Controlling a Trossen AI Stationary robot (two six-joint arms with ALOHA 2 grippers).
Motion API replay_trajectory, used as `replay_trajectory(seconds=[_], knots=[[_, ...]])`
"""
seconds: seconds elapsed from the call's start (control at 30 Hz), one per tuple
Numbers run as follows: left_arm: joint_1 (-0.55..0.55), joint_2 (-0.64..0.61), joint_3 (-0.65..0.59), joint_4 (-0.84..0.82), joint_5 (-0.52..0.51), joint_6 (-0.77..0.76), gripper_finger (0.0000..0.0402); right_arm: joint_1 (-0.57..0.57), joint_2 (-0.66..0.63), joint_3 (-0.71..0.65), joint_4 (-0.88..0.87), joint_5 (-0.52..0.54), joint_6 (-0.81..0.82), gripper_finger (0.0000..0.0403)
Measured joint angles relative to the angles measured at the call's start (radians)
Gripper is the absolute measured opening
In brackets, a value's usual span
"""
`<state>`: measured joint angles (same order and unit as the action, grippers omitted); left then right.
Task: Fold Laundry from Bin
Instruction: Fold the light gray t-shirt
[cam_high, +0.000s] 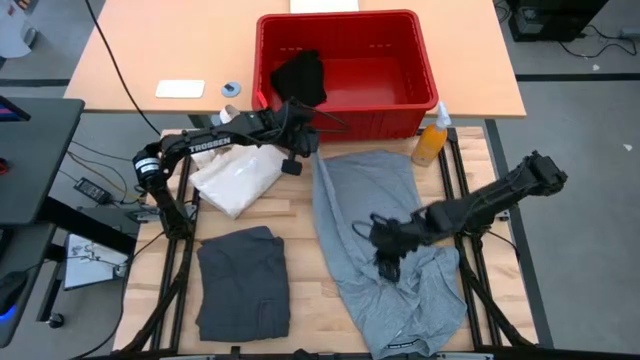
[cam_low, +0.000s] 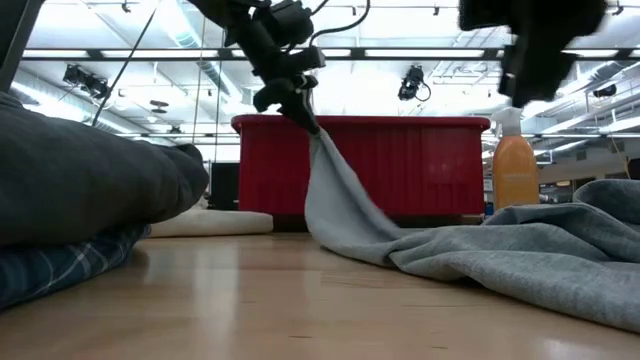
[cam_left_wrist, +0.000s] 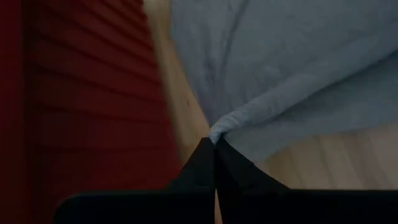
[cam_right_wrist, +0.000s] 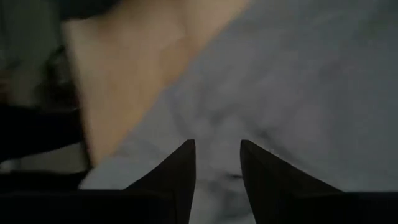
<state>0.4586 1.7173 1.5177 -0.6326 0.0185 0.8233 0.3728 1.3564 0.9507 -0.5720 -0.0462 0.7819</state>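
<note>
The red bin (cam_high: 345, 45), one black piece (cam_high: 303, 75) left inside, is kept behind the work area. The light grey garment (cam_high: 385, 250) is spread for folding: one corner is pinched and lifted by the left gripper (cam_high: 305, 143); the right gripper (cam_right_wrist: 217, 163) is held parted above its middle, presumably for a second hold.

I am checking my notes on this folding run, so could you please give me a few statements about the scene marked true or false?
1. The left gripper is shut on a corner of the light grey garment. True.
2. The right gripper holds the orange spray bottle. False: its jaws stand apart over the light grey garment; the bottle stands beside the red bin.
3. The red bin is empty. False: a black piece lies in it.
4. A folded dark grey garment lies on the table. True.
</note>
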Motion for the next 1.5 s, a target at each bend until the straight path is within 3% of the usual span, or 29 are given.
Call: replay_trajectory(seconds=[0.13,0.3,0.4,0.73,1.5], knots=[[-0.014,0.014,0.0,0.064,0.0,0.006,0.0,0.08,0.0,-0.096,0.148,0.059,0.117,0.0128],[-0.013,0.04,0.0,0.162,-0.001,-0.031,0.0,0.128,0.0,-0.157,0.153,0.237,0.254,0.0126],[-0.02,0.051,0.0,0.21,-0.001,-0.058,0.0,0.132,0.0,-0.19,0.151,0.292,0.324,0.0126],[-0.035,0.118,0.0,0.228,-0.001,0.0,0.0,0.184,0.0,-0.236,0.141,0.176,0.453,0.0126],[-0.01,0.278,0.0,0.391,-0.062,0.004,0.0,0.398,0.0,-0.236,0.065,0.078,0.613,0.0126]])
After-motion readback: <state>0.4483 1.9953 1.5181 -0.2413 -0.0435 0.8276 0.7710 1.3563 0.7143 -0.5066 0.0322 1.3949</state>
